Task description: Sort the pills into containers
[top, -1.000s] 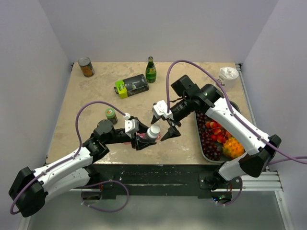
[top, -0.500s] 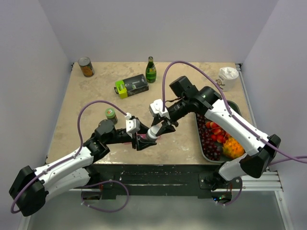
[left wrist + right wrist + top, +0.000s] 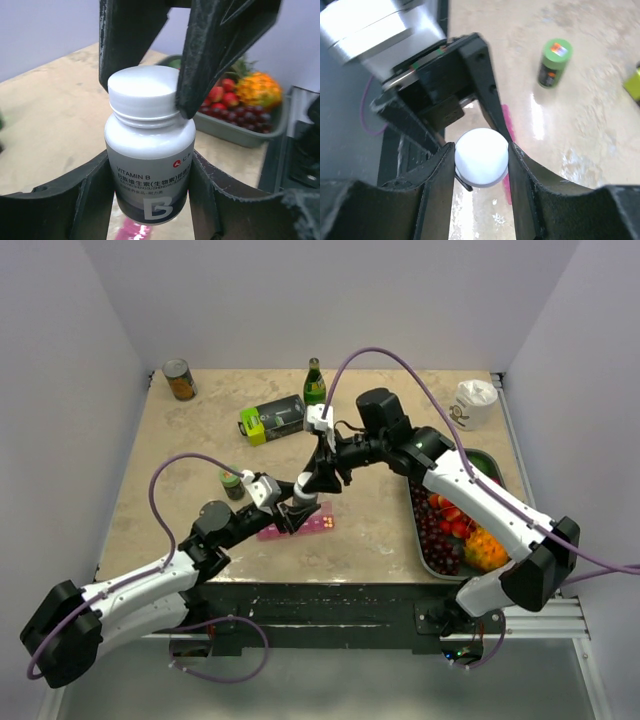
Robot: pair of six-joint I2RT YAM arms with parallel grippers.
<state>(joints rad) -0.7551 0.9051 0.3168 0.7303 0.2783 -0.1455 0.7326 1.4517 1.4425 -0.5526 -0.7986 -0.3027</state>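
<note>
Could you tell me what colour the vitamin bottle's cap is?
The cap is white, clearest in the left wrist view.

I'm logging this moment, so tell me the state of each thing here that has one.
Vitamin bottle: cap on, gripped at both ends.
Left gripper: shut on the bottle's body.
Right gripper: shut on the cap.
Pill organiser: flat on the table, lids unclear.
Green-lidded jar: upright, closed.
Fruit tray: filled.
</note>
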